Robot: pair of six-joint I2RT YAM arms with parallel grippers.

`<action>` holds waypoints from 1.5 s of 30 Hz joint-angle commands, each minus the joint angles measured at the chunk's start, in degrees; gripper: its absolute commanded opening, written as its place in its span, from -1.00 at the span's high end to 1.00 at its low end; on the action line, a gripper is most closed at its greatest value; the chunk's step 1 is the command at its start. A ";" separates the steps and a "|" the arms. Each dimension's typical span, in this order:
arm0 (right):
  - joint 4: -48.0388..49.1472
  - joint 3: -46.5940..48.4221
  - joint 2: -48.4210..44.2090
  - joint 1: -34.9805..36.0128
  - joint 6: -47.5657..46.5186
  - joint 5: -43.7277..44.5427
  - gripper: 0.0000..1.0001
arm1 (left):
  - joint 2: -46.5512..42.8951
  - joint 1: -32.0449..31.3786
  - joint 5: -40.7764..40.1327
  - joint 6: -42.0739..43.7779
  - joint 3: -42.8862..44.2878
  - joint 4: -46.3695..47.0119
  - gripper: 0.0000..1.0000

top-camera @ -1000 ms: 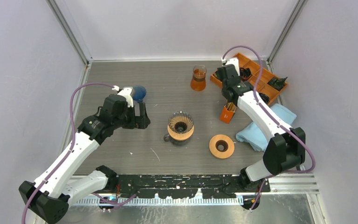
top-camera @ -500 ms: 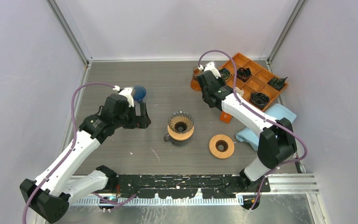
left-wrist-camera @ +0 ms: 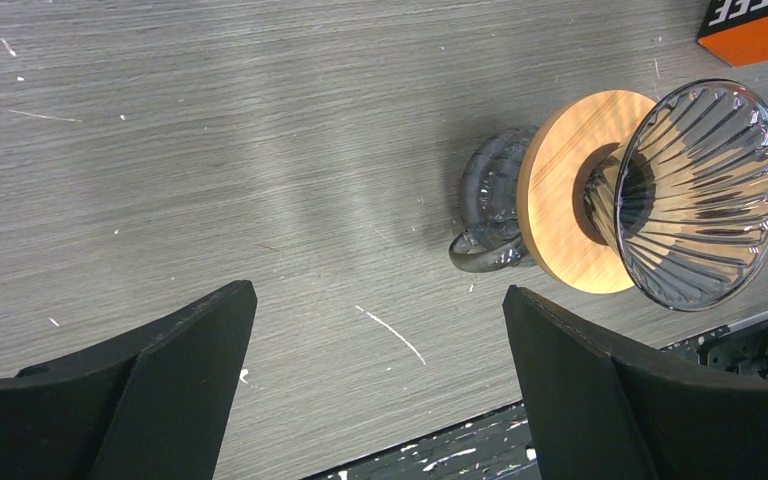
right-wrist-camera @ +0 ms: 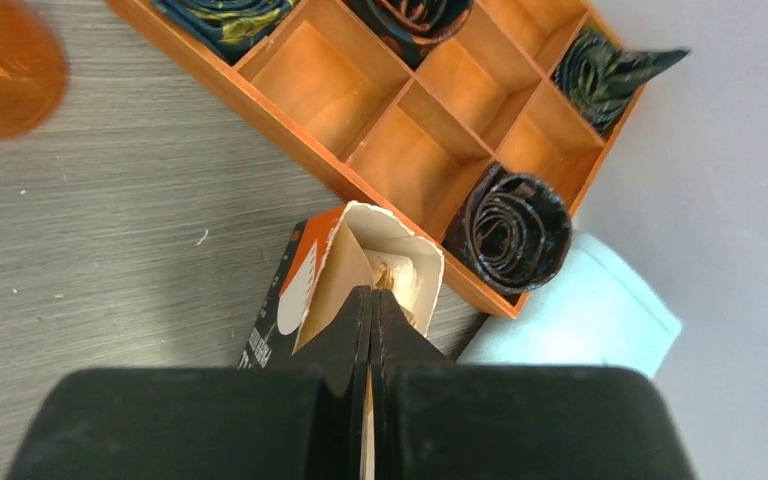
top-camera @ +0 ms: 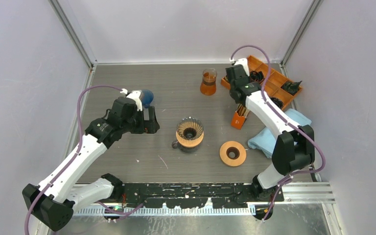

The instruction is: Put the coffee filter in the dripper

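Coverage from above takes in both arms at once: the left jaws hang spread wide just left of the dripper (top-camera: 190,130), while the right jaws sit over the far right of the table (top-camera: 127,156), with a glass beaker (top-camera: 208,82) of orange liquid to their left and a compartmented orange tray (top-camera: 278,81) to their right. Only this view shows the wooden ring (top-camera: 226,153), which lies flat near the dripper and well nearer the robot's base than the right jaws. The left wrist camera adds the close detail: the dripper (left-wrist-camera: 705,195) is a ribbed glass cone seated in a wooden collar (left-wrist-camera: 560,190) with a glass handle, standing ahead and to the right of the gap between the parted jaws and touching neither. The right wrist camera shows its jaws pressed flat together, their tips just at the open top of an upright orange filter box (right-wrist-camera: 290,300); whether they touch the cardboard cannot be told. Pale brown coffee filters (right-wrist-camera: 395,275) are tucked inside that box. Beyond it, several compartments of the tray (right-wrist-camera: 310,85) hold dark rolled items, one coil (right-wrist-camera: 510,228) nearest the box. A light blue cloth (right-wrist-camera: 585,320) lies to the right of the jaws, against the tray's corner.
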 commanded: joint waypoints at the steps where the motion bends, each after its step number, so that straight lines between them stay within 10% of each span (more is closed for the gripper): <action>1: -1.13 1.15 -4.14 -4.37 7.78 -10.33 0.92 | 0.53 -0.45 -0.37 -0.79 2.13 3.51 -0.95; 10: -0.91 1.76 -7.02 -14.30 16.70 -33.22 0.92 | 2.63 -1.24 -0.12 -1.30 3.14 4.41 -0.95; 35: -0.19 -1.96 -8.48 -18.72 20.07 -37.50 0.99 | 4.73 -3.93 -0.65 -1.63 4.75 5.27 -0.95; 45: -1.87 -3.57 -7.75 -18.73 20.65 -41.58 0.56 | 4.47 -4.25 -0.62 -1.52 4.77 4.93 -0.95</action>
